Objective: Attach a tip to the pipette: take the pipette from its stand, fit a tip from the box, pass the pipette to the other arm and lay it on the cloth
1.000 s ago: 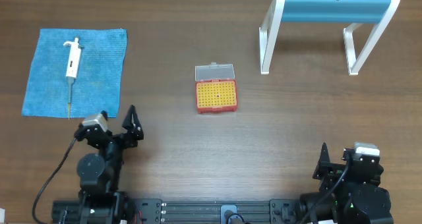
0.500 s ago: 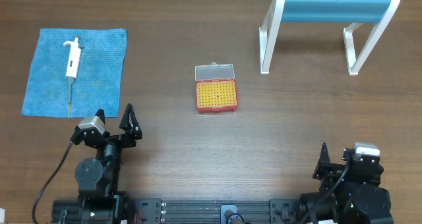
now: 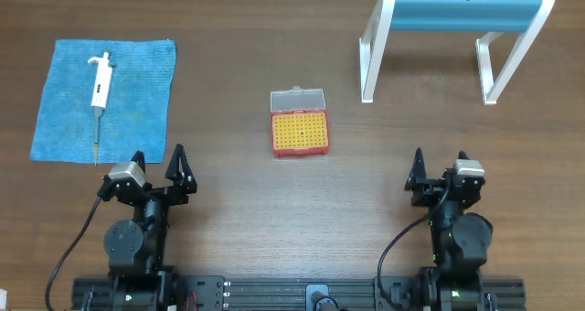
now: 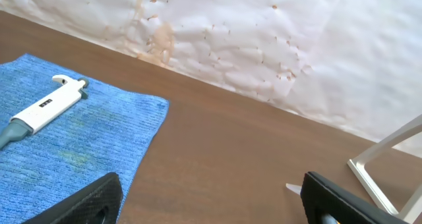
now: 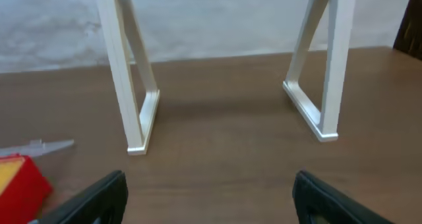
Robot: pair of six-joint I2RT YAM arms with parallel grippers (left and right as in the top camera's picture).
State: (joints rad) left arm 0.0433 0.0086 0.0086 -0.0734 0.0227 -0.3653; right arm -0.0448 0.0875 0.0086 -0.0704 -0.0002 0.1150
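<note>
The pipette [image 3: 99, 90] rests on the cloth [image 3: 137, 119] — its goal, I judge. Left gripper [image 3: 158, 155] and right gripper [image 3: 439, 156] gape empty; nothing needs holding.

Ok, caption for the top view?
Tipped pipette lies on cloth; left gripper and right gripper open, holding nothing; tip box mid-table, stand empty.

Our left gripper [image 3: 158, 157] and right gripper [image 3: 439, 157] sit level with each other and well apart, each with its jaws spread wide and its tips pointing forward. Directly behind each claw, our left arm [image 3: 137, 224] and right arm [image 3: 459, 227] fold low over their bases.
</note>
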